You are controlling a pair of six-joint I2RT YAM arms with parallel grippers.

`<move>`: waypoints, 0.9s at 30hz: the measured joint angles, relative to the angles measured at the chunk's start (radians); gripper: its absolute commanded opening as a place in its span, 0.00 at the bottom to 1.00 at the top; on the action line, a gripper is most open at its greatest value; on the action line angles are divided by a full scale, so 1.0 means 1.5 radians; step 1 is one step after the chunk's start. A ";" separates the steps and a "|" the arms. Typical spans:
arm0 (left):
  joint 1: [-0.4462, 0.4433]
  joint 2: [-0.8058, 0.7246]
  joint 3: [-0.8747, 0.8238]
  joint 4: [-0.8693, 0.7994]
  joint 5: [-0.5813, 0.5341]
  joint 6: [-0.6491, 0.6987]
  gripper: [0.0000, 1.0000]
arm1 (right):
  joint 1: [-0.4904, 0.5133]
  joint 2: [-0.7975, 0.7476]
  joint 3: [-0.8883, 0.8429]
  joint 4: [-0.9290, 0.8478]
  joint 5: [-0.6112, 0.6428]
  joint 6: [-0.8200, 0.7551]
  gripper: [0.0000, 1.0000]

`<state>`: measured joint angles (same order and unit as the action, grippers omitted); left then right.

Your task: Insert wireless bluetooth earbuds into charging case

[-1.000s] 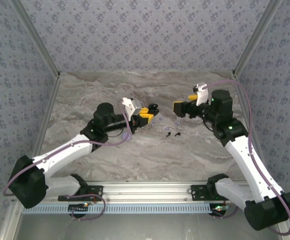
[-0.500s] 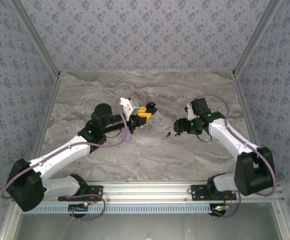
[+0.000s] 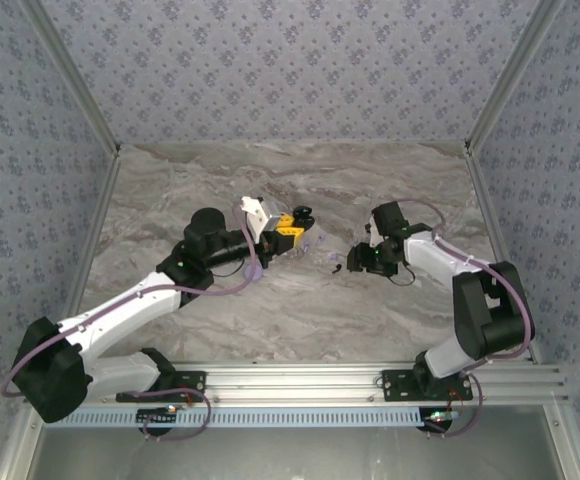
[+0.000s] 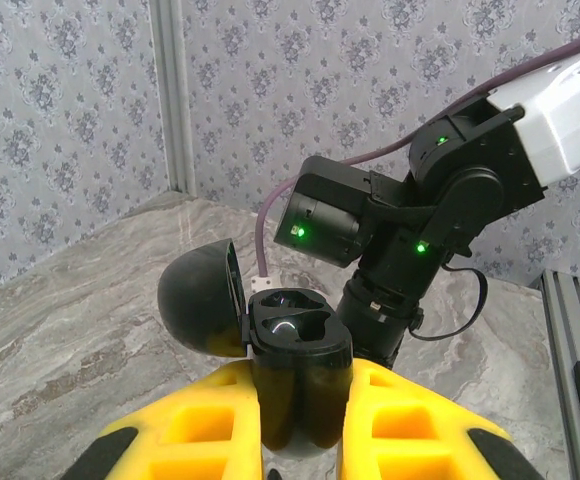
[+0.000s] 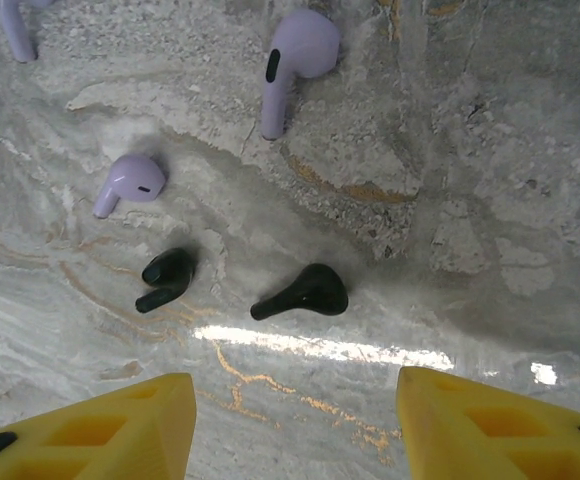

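Jaws of the left gripper (image 3: 294, 224) clamped the black case (image 3: 303, 212) near mid-table overhead; the left wrist view had its lid (image 4: 198, 298) swung open leftward; the right wrist view had the right gripper (image 5: 295, 420) spread over two black earbuds (image 5: 305, 293) lying flat on marble (image 5: 490, 200), stems pointing left.

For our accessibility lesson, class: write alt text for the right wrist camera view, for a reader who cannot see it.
Two black earbuds lie apart on a marble table, just beyond the right end effector, whose open yellow fingers frame the bottom edge. Lilac earbuds lie scattered farther off, towards the top.
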<state>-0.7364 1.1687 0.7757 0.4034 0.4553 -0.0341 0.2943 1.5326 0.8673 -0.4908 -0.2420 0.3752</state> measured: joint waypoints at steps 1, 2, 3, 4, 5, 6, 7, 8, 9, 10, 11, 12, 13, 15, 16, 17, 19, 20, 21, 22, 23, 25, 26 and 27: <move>0.000 0.000 0.000 -0.003 0.000 0.000 0.00 | 0.001 0.007 0.000 0.003 0.000 0.001 0.56; 0.000 0.000 0.000 -0.005 0.000 0.000 0.00 | 0.002 0.014 0.000 0.005 0.000 0.002 0.55; 0.000 0.000 0.000 -0.007 0.000 0.000 0.00 | 0.003 0.019 0.000 0.006 0.000 0.002 0.55; 0.000 0.000 0.000 -0.008 0.000 0.000 0.00 | 0.004 0.025 0.001 0.008 0.000 0.002 0.55; -0.001 0.000 0.000 -0.009 -0.001 0.000 0.00 | 0.006 0.031 0.001 0.010 0.001 0.002 0.54; -0.001 0.000 0.000 -0.010 -0.001 0.000 0.00 | 0.007 0.035 0.002 0.011 0.002 0.002 0.53; -0.002 0.000 0.000 -0.010 -0.002 0.000 0.00 | 0.008 0.040 0.003 0.011 0.002 0.002 0.52; -0.003 0.000 0.000 -0.012 -0.003 0.000 0.00 | 0.008 0.044 0.006 0.012 0.003 0.002 0.51; -0.003 0.000 0.000 -0.013 -0.003 0.000 0.00 | 0.010 0.049 0.009 0.014 0.003 0.002 0.51; -0.004 0.000 0.000 -0.014 -0.003 0.000 0.00 | 0.011 0.054 0.013 0.016 0.003 0.002 0.50; -0.004 0.000 0.000 -0.016 -0.005 0.000 0.00 | 0.011 0.058 0.016 0.018 0.003 0.002 0.50; -0.004 0.000 0.000 -0.018 -0.005 0.000 0.00 | 0.012 0.063 0.019 0.020 0.003 0.002 0.49; -0.004 0.000 0.000 -0.020 -0.006 0.000 0.00 | 0.012 0.069 0.023 0.021 0.003 0.003 0.48; -0.004 0.000 0.000 -0.023 -0.008 0.001 0.00 | 0.014 0.078 0.028 0.024 0.003 0.003 0.48; -0.004 0.000 0.000 -0.024 -0.008 0.001 0.00 | 0.015 0.081 0.030 0.025 0.005 0.004 0.48; -0.004 0.000 0.000 -0.025 -0.009 0.001 0.00 | 0.015 0.082 0.031 0.024 0.005 0.004 0.48; -0.004 0.000 0.000 -0.025 -0.010 0.003 0.00 | 0.015 0.082 0.034 0.025 0.007 0.004 0.47; -0.004 0.000 0.000 -0.026 -0.010 0.005 0.00 | 0.015 0.083 0.036 0.026 0.008 0.004 0.46; -0.004 0.000 0.000 -0.027 -0.011 0.005 0.00 | 0.015 0.084 0.038 0.027 0.008 0.004 0.45; -0.004 -0.001 0.000 -0.028 -0.012 0.006 0.00 | 0.015 0.084 0.040 0.027 0.010 0.004 0.43; -0.004 -0.001 0.000 -0.029 -0.012 0.006 0.00 | 0.016 0.085 0.041 0.027 0.010 0.004 0.43; -0.004 -0.002 0.000 -0.030 -0.013 0.006 0.00 | 0.017 0.089 0.045 0.028 0.013 0.004 0.43; -0.004 -0.002 0.000 -0.030 -0.013 0.007 0.00 | 0.017 0.092 0.046 0.029 0.014 0.004 0.43; -0.004 -0.002 0.000 -0.031 -0.015 0.008 0.00 | 0.017 0.094 0.048 0.029 0.015 0.004 0.43</move>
<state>-0.7418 1.1664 0.7757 0.3576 0.4328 -0.0223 0.3195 1.6741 0.9398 -0.4477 -0.2195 0.3817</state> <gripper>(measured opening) 0.159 0.430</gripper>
